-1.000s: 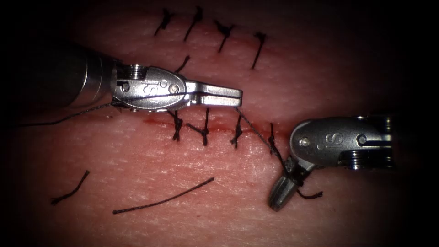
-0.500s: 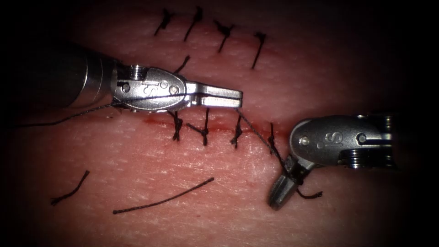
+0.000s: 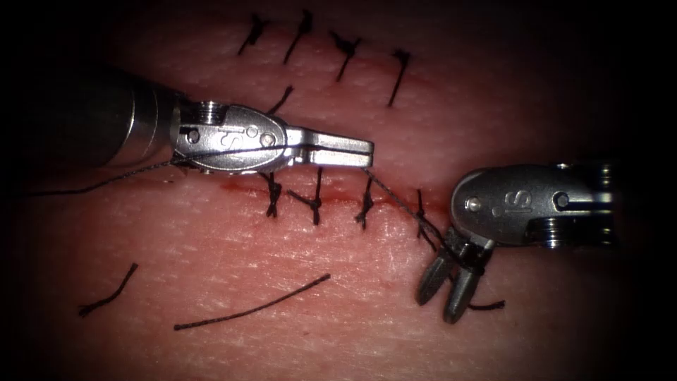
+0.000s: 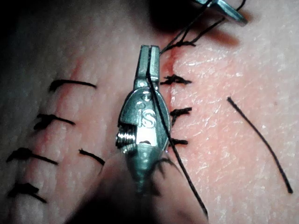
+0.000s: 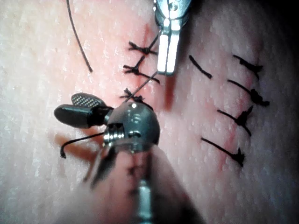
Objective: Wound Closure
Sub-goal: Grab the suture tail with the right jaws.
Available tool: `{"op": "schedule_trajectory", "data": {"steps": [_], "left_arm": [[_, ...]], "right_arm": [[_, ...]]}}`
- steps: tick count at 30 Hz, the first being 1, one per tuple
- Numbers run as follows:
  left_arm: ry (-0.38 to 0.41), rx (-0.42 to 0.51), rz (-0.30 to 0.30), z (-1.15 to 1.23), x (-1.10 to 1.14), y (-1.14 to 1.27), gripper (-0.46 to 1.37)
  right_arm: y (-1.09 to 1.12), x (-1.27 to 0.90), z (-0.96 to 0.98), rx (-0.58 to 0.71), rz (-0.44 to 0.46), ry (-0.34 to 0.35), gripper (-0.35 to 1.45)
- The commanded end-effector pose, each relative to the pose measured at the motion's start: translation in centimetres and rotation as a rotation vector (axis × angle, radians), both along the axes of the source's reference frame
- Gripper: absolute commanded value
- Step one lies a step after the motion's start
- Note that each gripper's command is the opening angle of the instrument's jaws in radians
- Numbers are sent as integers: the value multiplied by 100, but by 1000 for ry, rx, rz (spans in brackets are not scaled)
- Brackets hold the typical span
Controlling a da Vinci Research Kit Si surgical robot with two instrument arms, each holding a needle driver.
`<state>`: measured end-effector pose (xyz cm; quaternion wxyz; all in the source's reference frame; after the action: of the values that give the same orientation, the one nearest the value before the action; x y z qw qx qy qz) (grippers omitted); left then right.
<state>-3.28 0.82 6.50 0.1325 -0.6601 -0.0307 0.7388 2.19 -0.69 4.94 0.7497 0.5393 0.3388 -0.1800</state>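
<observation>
The tissue [image 3: 352, 339] has a cut [image 3: 331, 200] running left to right, crossed by several dark stitches. Just above the cut, my left tool [image 3: 368, 149] has its jaws shut on the thread [image 3: 395, 201]. The thread runs taut from them down to the right tool [image 3: 437, 308] at the cut's right end. The right tool's jaws stand open and point down-left, with the thread looped around their base and a short tail [image 3: 488, 306] beside them. The left wrist view has the left tool [image 4: 149, 48] with thread [image 4: 161, 107] lying over it. The right wrist view has the open right tool [image 5: 65, 106].
A second row of stitches [image 3: 342, 53] lies higher on the tissue. Two loose cut pieces of thread [image 3: 250, 305] [image 3: 109, 291] lie below the cut on the left. Red fluid [image 3: 236, 188] marks the cut's left part.
The right tool's jaws, shut before, have opened, and the tool has shifted slightly up and to the right. The left tool has stayed in place.
</observation>
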Motion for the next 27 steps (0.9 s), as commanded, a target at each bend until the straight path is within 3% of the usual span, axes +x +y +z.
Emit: {"op": "schedule_trajectory", "data": {"steps": [1,9,15,27], "left_arm": [[-1,1,2,0,1,1,-35],[-4,3,3,-4,0,0,-35],[-7,-1,7,-9,-3,-4,-35],[-12,-1,12,-12,-6,-9,-35]], "right_arm": [[0,1,0,3,0,0,83],[2,-1,-1,-23,-26,-64,103],[8,-5,-2,-48,-52,-93,103],[11,-7,9,-161,-149,89,94]]}}
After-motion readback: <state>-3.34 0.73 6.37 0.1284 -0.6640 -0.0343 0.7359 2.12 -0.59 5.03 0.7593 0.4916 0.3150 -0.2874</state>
